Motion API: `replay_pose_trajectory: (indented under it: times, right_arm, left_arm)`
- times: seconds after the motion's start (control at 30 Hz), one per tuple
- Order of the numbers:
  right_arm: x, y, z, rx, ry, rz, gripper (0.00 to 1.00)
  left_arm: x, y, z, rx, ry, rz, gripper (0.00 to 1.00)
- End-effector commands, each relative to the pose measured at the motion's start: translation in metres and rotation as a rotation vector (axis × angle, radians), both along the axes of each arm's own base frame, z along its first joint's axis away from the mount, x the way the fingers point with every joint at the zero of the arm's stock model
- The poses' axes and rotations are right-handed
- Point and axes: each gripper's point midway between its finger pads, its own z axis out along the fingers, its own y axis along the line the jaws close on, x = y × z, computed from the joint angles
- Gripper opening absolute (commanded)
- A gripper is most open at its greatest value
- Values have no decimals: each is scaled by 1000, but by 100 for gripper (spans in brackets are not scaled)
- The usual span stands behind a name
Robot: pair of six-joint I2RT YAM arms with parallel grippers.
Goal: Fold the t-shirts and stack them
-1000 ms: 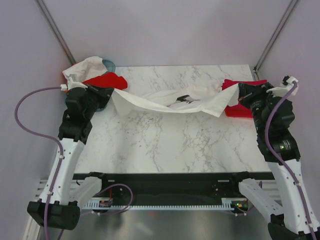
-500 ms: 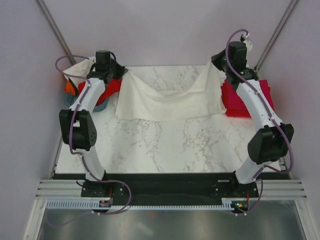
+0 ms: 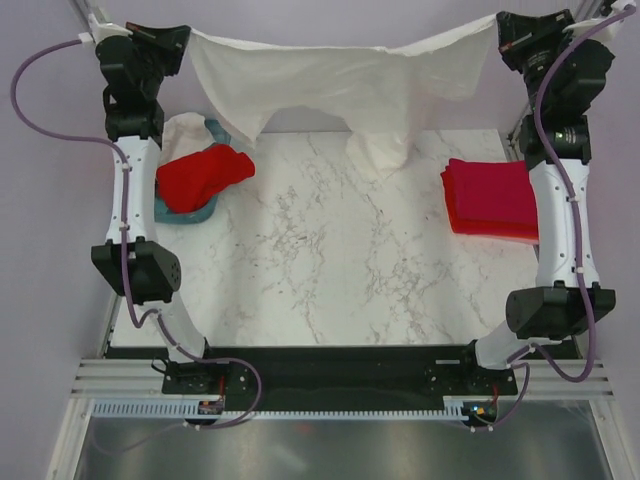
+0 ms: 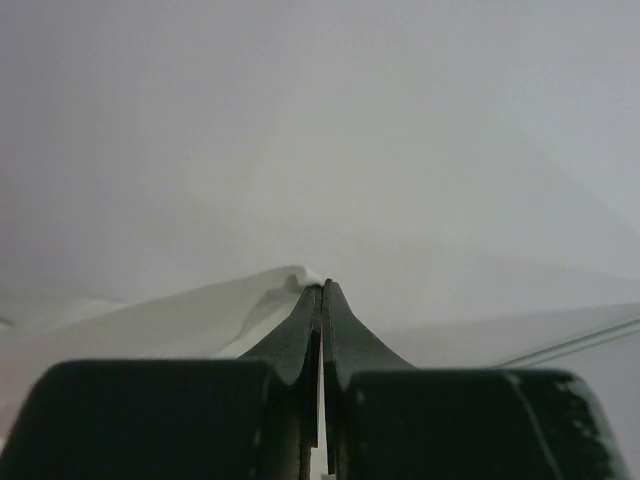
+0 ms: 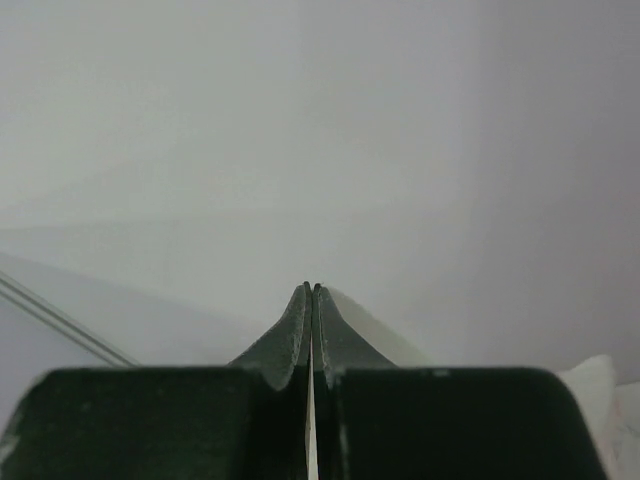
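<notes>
We can barely see the teal basket [image 3: 213,127] at 10 o'clock, it's buried under a red t-shirt [image 3: 200,175] and some white cloth [image 3: 185,132]. The hanging white t-shirt [image 3: 340,85] blocks the table's [image 3: 330,260] 12 o'clock edge. Past the left gripper [image 4: 322,290] and right gripper [image 5: 311,290] it's all pale blur. We can't count the layers in the red stack [image 3: 490,195] at 3 o'clock.

White t-shirt [image 3: 330,85] aloft over marble table [image 3: 330,270]

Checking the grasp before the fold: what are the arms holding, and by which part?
The white t-shirt, hanging spread between them: the left gripper pinches one end of its top edge, the right gripper the other end.
</notes>
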Motion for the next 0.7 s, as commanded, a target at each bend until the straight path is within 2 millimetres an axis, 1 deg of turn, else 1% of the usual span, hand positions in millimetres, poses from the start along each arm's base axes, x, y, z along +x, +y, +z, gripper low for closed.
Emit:
replay_pose_trajectory:
  times: [0.0, 0.03, 0.07, 0.1, 0.13, 0.17, 0.2, 0.23, 0.27, 0.3, 0.4, 0.43, 0.47, 0.5, 0.53, 0.57, 0.6, 0.63, 0.67]
  right_arm:
    - [17, 16, -51, 12, 74, 115, 0]
    - [10, 18, -53, 10, 77, 129, 0]
    - [14, 15, -80, 16, 124, 127, 0]
    - [12, 14, -91, 25, 145, 127, 0]
    - [5, 13, -109, 30, 175, 129, 0]
    - [1, 10, -112, 30, 170, 123, 0]
    - [-2, 8, -119, 36, 180, 121, 0]
    - [-10, 7, -125, 39, 191, 123, 0]
    - [-12, 2, -126, 43, 195, 116, 0]
    - [-15, 1, -125, 45, 194, 117, 0]
    - [-28, -1, -99, 33, 162, 130, 0]
    - [-39, -1, -77, 19, 125, 128, 0]
    - [-47, 0, -65, 7, 99, 128, 0]
    - [-55, 0, -53, -3, 72, 125, 0]
    - [-77, 3, -25, -23, 7, 120, 0]
    - [-88, 3, -13, -50, -25, 109, 0]
    - [-100, 3, -1, -62, -58, 93, 0]
    - [-128, 5, 24, -90, -128, 75, 0]
    - [-142, 4, 34, -119, -162, 49, 0]
  left_arm:
    - [14, -20, -66, -48, 119, -91, 2]
    - [13, -23, -73, -42, 124, -113, 2]
    - [12, -26, -81, -27, 134, -126, 2]
    - [12, -29, -100, -23, 173, -142, 2]
    - [10, -32, -109, -10, 188, -160, 2]
    - [8, -33, -119, -5, 208, -168, 2]
    - [2, -34, -137, -2, 247, -170, 2]
    - [0, -32, -139, 13, 229, -163, 2]
    - [-3, -32, -142, 18, 225, -158, 2]
    - [-8, -31, -153, 19, 248, -152, 2]
    - [-26, -32, -128, 59, 209, -155, 2]
    - [-36, -32, -109, 75, 177, -149, 2]
    - [-43, -33, -90, 85, 140, -145, 2]
    - [-51, -32, -86, 85, 155, -140, 2]
    - [-61, -31, -72, 90, 130, -128, 2]
    - [-82, -31, -47, 97, 77, -117, 2]
    - [-95, -30, -32, 101, 40, -105, 2]
    - [-106, -28, -19, 104, 10, -80, 2]
    - [-133, -27, 2, 104, -44, -64, 2]
